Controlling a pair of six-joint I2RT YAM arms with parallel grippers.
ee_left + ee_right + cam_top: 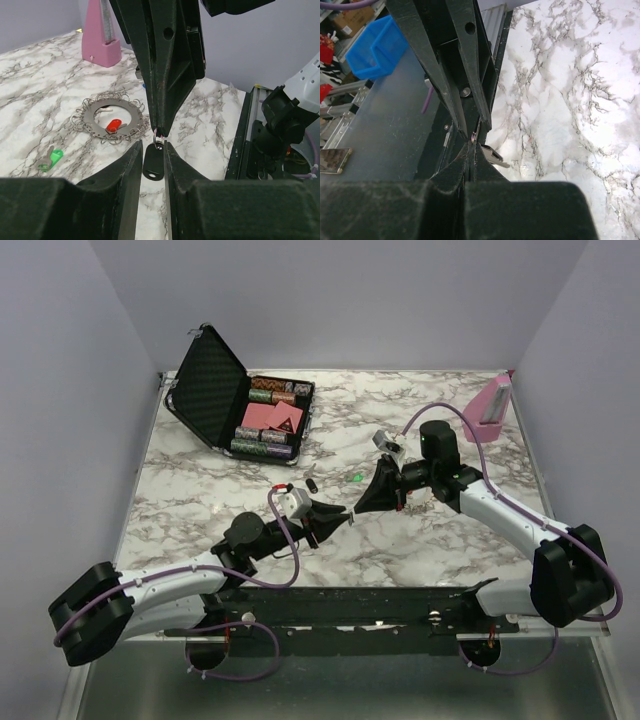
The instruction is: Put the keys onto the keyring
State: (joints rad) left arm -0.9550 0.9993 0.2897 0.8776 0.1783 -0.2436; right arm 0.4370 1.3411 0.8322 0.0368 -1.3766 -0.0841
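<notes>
A black-headed key (152, 162) hangs by a small wire ring (158, 133) above the marble. My right gripper (159, 131) comes in level from the right, shut on that small ring. My left gripper (151, 145) has its jaws part open around the black head. In the right wrist view the right gripper (471, 145) pinches the ring, and the key's silver blade (495, 156) sticks out beside it. The keyring (107, 117), a lacy silvery circle with a red-headed key (114, 124) on it, lies flat on the table behind. A green-headed key (52, 157) lies loose to its left.
A pink stand (492, 405) is at the back right. An open black case (240, 390) with coloured items sits at the back left. The two grippers (350, 512) meet mid-table, near the green key (356, 478). The table's front rail (245, 140) runs along the near edge.
</notes>
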